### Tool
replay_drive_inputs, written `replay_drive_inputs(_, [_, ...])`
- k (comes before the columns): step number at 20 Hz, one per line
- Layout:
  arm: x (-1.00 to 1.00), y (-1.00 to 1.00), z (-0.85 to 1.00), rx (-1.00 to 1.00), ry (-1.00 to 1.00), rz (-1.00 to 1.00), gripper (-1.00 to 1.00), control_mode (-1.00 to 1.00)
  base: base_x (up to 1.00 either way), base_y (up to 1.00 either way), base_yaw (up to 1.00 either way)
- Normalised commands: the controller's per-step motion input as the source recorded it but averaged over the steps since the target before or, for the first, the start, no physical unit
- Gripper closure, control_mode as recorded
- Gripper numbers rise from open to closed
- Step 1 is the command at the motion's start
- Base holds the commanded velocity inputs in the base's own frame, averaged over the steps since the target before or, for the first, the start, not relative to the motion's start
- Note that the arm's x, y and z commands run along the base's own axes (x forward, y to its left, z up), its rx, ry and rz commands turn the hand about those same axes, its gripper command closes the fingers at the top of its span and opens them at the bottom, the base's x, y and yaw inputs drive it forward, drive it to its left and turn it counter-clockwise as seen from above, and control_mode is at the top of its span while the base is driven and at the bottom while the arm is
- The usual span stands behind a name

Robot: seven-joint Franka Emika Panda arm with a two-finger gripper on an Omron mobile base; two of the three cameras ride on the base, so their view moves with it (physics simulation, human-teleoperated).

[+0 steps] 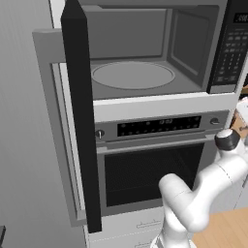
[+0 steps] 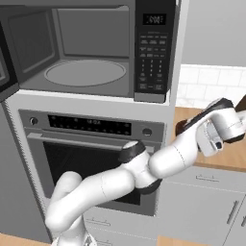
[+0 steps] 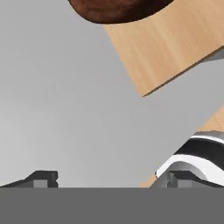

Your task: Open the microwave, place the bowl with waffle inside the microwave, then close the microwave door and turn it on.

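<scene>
Standing open already, the microwave [image 1: 145, 53] is showing its grey cavity and bare turntable [image 1: 133, 75] in both base views, so step 1 of the task looks done. Its door [image 1: 81, 121] is swinging out at 9 o'clock in the left base view, edge-on to the camera and hanging down past the oven [image 1: 155, 169] below. Nothing is sitting on the turntable, so loading, closing the door and starting the microwave are all waiting.

Reaching toward 3 o'clock in the right base view, the arm [image 2: 120, 180] is stretching away from the microwave and over the wooden counter [image 2: 230, 158], which suggests it is going for the bowl. The keypad [image 2: 153, 53], needed for the last step, is sitting untouched at the cavity's right.

Peeking in at 12 o'clock of the hand view, the bowl [image 3: 118, 9] is resting on the counter as a dark reddish-brown curve, well apart from the fingertips. The waffle is not something I can make out.

Spreading wide at the bottom of the hand view, the gripper [image 3: 109, 179] is holding nothing, with bare grey surface showing between its 2 tips.
</scene>
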Motion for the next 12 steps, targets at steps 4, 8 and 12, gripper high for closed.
replay_drive_inputs(4, [0.60,-0.51,-0.05,-0.12,0.00,-0.02,-1.00,-1.00,0.00,0.00,0.00])
replay_drive_inputs(8, [0.31,-0.86,-0.03,-0.06,0.00,-0.06,-1.00,-1.00,0.00,0.00,0.00])
replay_drive_inputs(12, [0.08,-0.83,-0.09,0.00,0.00,-0.07,-1.00,-1.00,0.00,0.00,0.00])
